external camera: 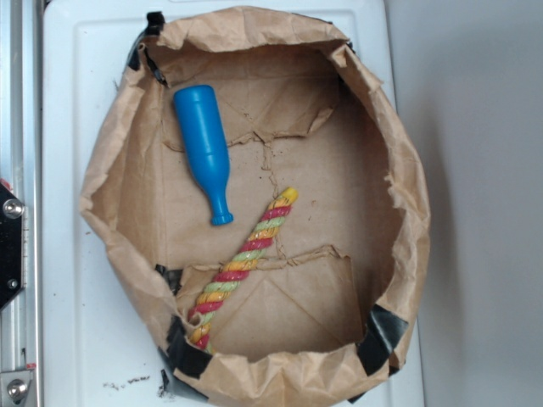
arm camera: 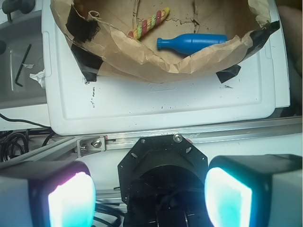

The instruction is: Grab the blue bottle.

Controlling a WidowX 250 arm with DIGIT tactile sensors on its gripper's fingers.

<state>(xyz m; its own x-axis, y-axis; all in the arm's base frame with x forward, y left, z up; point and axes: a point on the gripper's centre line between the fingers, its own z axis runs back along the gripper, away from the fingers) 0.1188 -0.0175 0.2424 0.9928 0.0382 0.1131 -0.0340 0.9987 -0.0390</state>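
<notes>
The blue bottle [external camera: 204,148] lies on its side on the floor of a shallow brown paper bag [external camera: 399,195], its neck pointing toward the bag's middle. From the wrist view the blue bottle [arm camera: 191,42] shows just behind the bag's crumpled near wall. My gripper [arm camera: 149,198] is open, its two glowing pads wide apart with nothing between them. It hovers over the black robot base and the metal rail, well outside the bag and far from the bottle. No part of the gripper appears in the exterior view.
A red-yellow-green twisted rope [external camera: 243,264] lies diagonally in the bag beside the bottle's neck. The bag sits on a white plastic board [arm camera: 161,101], taped down with black tape [arm camera: 87,64]. An aluminium rail [arm camera: 142,139] and cables lie near the base.
</notes>
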